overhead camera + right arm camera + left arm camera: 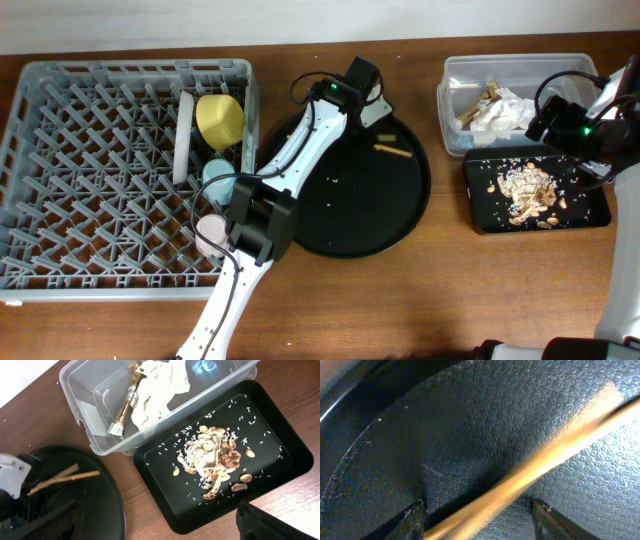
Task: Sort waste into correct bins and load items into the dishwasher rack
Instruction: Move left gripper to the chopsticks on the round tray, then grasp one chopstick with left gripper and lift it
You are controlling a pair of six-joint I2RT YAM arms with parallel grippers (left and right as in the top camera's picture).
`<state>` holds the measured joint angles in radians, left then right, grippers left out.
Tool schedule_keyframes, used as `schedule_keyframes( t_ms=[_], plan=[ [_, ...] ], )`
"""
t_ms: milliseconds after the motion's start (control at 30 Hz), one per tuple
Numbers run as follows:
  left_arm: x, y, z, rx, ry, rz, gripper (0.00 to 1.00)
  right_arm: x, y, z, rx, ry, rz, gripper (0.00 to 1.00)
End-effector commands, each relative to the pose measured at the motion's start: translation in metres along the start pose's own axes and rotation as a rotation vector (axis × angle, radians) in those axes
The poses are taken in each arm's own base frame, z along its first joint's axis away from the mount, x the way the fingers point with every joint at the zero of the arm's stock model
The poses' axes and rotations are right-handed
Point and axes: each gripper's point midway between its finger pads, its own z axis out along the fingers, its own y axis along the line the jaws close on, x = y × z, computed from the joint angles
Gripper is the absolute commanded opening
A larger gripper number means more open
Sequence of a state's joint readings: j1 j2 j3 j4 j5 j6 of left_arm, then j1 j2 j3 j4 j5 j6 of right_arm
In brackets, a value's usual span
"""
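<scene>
Count two chopsticks [65, 479], going by the right wrist view: lying on the round black tray [400, 215], on the side nearer the bins, meeting in a shallow V, well apart from the rack [100, 180]. Expect light, stiff, thin, smooth wood, apt to roll or swivel if pinched near an end. Best taken at mid-length, squarely across the stick, closing low against the tray and firmly enough to stop any pivot. Left gripper [481, 517] released, with fingers [412, 520] spread to either side of both sticks, low over the tray, not yet pinching. Right gripper [160, 522] released as well, grasping nothing, hanging above the bins. Count two bins, side by side: one clear tub [447, 100] and one black rectangular tray [590, 210]. Count in the rack one plate [183, 135] standing on edge, one yellow bowl [220, 118], one blue cup [216, 178] and one pink cup [210, 236]. Find in the tub a wad of white napkins [505, 108], number impossible to tell. Find on the rectangular tray one heap of brown scraps [525, 188], ringed by scattered grains.
</scene>
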<state>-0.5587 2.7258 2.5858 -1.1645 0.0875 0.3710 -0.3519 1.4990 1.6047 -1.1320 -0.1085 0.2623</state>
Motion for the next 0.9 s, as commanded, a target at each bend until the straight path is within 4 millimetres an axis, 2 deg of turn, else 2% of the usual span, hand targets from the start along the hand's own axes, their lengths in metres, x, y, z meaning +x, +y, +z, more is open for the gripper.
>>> schedule_keyframes(
  t_ms=[0,100,200,333,400,467,533,700,867],
  plan=[
    [0.029,-0.013,0.013,0.070,0.109,-0.027,0.67,-0.004,-0.002,-0.003,0.014,-0.015,0.005,0.99],
    [0.036,-0.016,0.003,0.074,0.149,-0.085,0.65,-0.004,-0.002,-0.003,0.014,-0.015,0.005,0.99],
    [0.022,-0.014,-0.034,0.058,0.108,-0.109,0.51,-0.004,-0.002,-0.003,0.014,-0.015,0.005,0.99],
    [0.009,-0.012,-0.089,0.032,0.037,-0.115,0.51,-0.004,-0.002,-0.003,0.014,-0.015,0.005,0.99],
    [0.012,-0.009,-0.100,0.025,0.037,-0.207,0.51,-0.004,-0.002,-0.003,0.014,-0.015,0.005,0.98],
    [0.026,-0.007,-0.092,0.032,0.096,-0.378,0.56,-0.004,-0.002,-0.003,0.014,-0.014,0.005,0.98],
    [0.036,-0.010,-0.075,0.043,0.149,-0.385,0.61,-0.004,-0.002,-0.003,0.014,-0.015,0.006,0.99],
    [0.050,-0.014,-0.040,0.105,0.204,0.035,0.61,-0.004,-0.002,-0.003,0.014,-0.015,0.006,0.98],
    [0.062,-0.016,-0.010,0.139,0.248,0.126,0.60,-0.004,-0.002,-0.003,0.014,-0.015,0.005,0.98]
  ],
)
